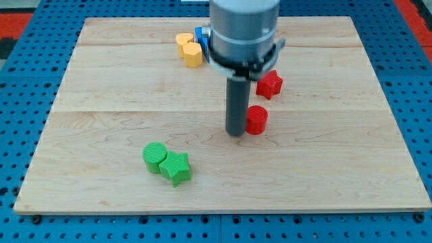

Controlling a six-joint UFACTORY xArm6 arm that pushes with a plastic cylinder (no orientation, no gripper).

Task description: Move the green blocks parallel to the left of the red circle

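A green round block (154,156) and a green star block (176,167) lie touching each other at the view's lower left of the wooden board. The red circle block (256,120) sits right of the board's centre. My tip (235,133) rests on the board just left of the red circle, almost touching it, and up and to the right of the green blocks. A red star block (269,84) lies above the red circle.
Two yellow blocks (190,49) lie near the view's top, left of the arm. A blue block (200,35) shows partly behind the arm. The wooden board (101,101) sits on a blue pegboard table (20,81).
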